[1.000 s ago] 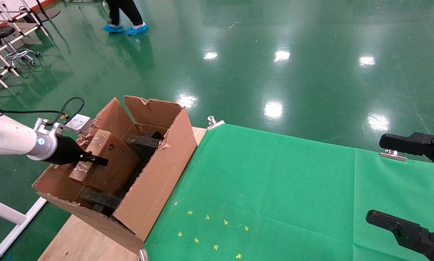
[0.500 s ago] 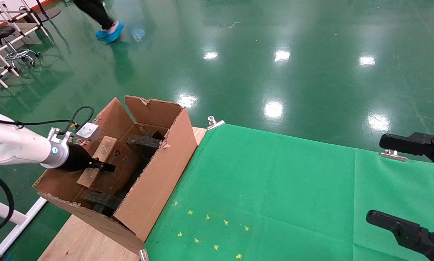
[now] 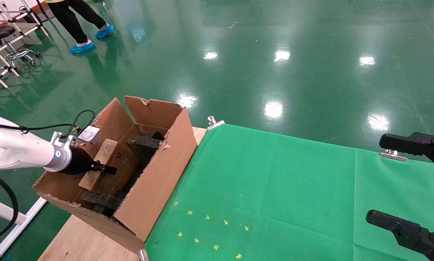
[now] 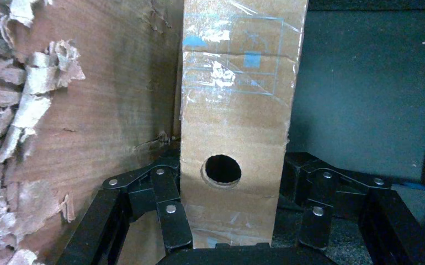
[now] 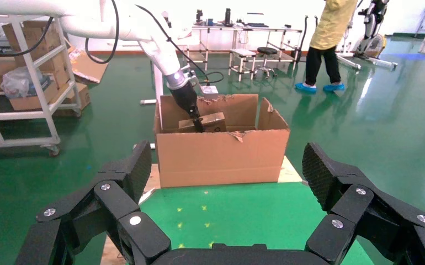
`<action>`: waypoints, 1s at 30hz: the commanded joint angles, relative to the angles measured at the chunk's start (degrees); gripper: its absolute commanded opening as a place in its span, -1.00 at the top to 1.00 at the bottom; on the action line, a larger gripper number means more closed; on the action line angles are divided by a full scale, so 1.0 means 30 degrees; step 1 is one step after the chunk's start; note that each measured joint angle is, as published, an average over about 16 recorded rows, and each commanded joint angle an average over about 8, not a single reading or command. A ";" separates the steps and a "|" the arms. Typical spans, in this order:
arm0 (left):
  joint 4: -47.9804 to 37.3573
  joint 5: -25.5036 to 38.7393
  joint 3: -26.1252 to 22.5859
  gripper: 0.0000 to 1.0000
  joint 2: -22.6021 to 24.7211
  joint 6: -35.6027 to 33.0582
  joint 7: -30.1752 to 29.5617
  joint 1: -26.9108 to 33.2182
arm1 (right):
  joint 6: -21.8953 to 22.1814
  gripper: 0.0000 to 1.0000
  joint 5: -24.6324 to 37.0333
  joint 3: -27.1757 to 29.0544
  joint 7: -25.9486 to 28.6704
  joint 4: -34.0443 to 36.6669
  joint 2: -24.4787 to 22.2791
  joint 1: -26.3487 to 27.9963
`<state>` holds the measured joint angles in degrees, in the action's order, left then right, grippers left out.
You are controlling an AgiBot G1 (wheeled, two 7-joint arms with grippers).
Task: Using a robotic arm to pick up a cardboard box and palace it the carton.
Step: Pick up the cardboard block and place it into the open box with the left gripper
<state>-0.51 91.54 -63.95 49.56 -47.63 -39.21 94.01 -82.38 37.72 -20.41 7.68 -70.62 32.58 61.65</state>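
My left gripper (image 3: 106,169) on the white robotic arm (image 3: 17,154) is shut on the cardboard box (image 3: 110,159), a small taped brown box, and holds it down inside the carton (image 3: 159,170). In the left wrist view the box (image 4: 238,110) stands between the black fingers (image 4: 169,207), its round hole facing the camera, next to the carton's torn wall (image 4: 89,110). My right gripper (image 3: 402,185) is open and empty at the far right over the green cloth. The right wrist view shows the right gripper (image 5: 227,165) open, with the carton (image 5: 221,152) and the held box (image 5: 210,121) farther off.
Black foam blocks (image 3: 144,142) lie in the carton. The carton stands on a wooden table (image 3: 79,243) beside a green cloth (image 3: 275,188) held by metal clips (image 3: 214,122). A person (image 3: 75,21) walks at the far left, near a stool (image 3: 3,36).
My left gripper has lowered the cardboard box deeper into the carton and moved slightly right. The person at the back has walked to the left. The right arm has not moved.
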 commanded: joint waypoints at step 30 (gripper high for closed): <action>0.0221 0.0004 -0.0001 -1.00 -0.0394 -0.0382 0.0129 0.1062 | 0.0002 -1.00 -0.0002 0.0000 0.0000 0.0002 -0.0001 -0.0001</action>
<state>0.41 91.30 -63.77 48.16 -49.09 -38.77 97.61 -82.38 37.72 -20.41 7.68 -70.61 32.58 61.64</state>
